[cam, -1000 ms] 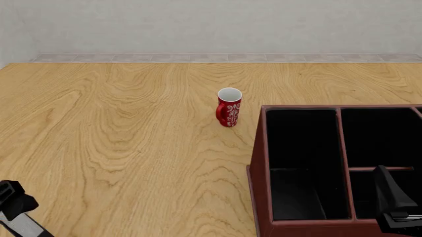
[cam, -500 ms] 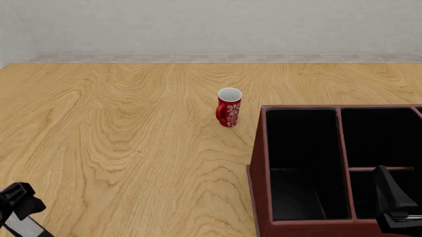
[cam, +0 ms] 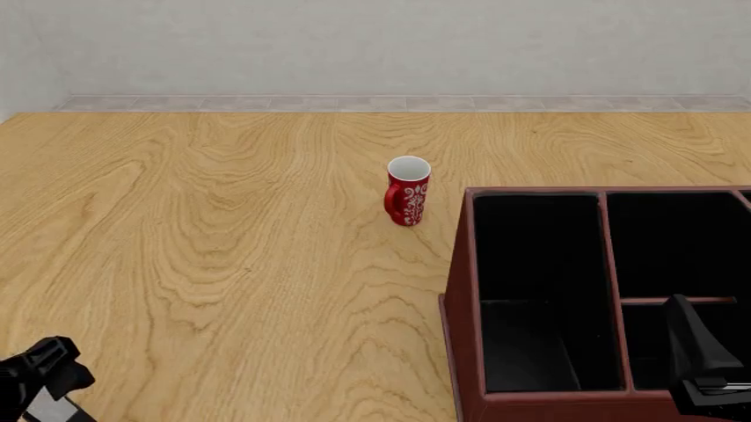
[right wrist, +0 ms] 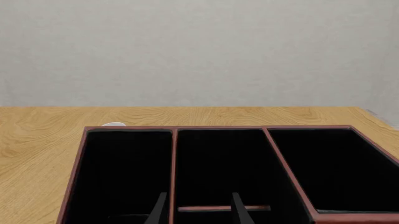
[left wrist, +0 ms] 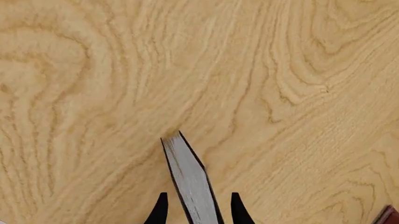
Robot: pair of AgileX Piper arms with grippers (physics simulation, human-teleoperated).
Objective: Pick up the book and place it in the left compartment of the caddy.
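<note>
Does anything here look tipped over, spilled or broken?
Nothing stands out. The red patterned mug stands upright beside the reddish-brown wooden caddy, and the thin black book sits on the table by the left claw.

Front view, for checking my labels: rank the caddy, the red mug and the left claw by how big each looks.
1. Caddy, by far, though cropped.
2. and 3. Red mug and left claw: look alike; the claw is cropped and nearer the camera, so unranked.

One book (left wrist: 192,186). One caddy (cam: 465,352), holding three long sections side by side, the middle one split by a crossbar. One red mug (cam: 407,191), just left of the caddy. Two end effectors: left (cam: 41,369), right (cam: 702,360).
</note>
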